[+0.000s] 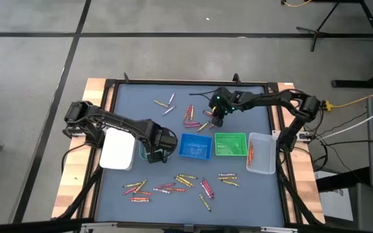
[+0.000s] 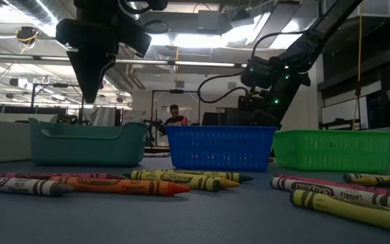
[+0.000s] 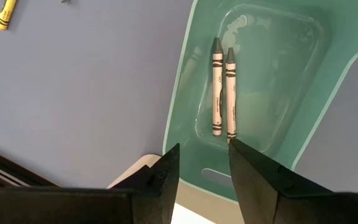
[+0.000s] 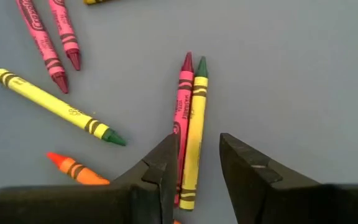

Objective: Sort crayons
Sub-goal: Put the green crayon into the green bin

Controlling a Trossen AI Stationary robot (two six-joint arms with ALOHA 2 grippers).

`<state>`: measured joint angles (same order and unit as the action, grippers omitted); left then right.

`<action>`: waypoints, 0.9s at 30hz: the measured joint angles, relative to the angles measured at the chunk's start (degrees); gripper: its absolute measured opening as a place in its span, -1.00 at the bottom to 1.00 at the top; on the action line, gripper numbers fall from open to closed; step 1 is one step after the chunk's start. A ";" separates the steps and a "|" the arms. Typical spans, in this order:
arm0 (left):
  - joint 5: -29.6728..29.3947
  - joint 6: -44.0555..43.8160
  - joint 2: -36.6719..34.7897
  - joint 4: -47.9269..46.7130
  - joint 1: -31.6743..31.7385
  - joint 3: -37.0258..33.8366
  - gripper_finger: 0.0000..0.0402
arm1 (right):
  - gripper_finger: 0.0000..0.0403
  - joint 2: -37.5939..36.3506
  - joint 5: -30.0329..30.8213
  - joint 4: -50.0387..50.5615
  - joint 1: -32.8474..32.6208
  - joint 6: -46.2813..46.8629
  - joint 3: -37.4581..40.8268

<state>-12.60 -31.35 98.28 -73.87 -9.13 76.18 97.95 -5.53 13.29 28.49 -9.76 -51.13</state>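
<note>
Crayons lie loose on the dark mat, one group near the front edge [image 1: 180,182] and another at the far middle [image 1: 190,115]. My left gripper [image 3: 204,171] hangs open above the teal tray [image 3: 185,93], where two grey crayons [image 3: 217,87] lie side by side on the floor. My right gripper [image 4: 197,168] is open and low over the far group. Its fingers stand on either side of a yellow-green crayon [image 4: 194,134], and a pink crayon [image 4: 183,99] lies right beside that one on the mat. My right gripper comes slanting down from above, with its fingers lying along the yellow-green crayon and the pink one. The pink crayon's end [image 4: 179,186] runs under one fingertip [image 4: 165,171]. I cannot tell whether the fingers touch either crayon.
A white tray [image 1: 117,149], the teal tray [image 1: 142,153], a blue tray [image 1: 196,146], a green tray [image 1: 230,144] and a clear tray [image 1: 261,154] stand in a row across the mat's middle. More pink, yellow and orange crayons [image 4: 55,102] lie close to the right gripper.
</note>
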 joint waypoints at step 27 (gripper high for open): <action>0.01 0.00 0.00 0.00 0.00 -0.02 -0.39 | -0.41 2.36 4.74 -0.15 0.04 0.00 -0.13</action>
<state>-12.59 -31.35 98.28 -73.87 -9.13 76.16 100.32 -0.79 13.14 28.53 -9.76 -51.27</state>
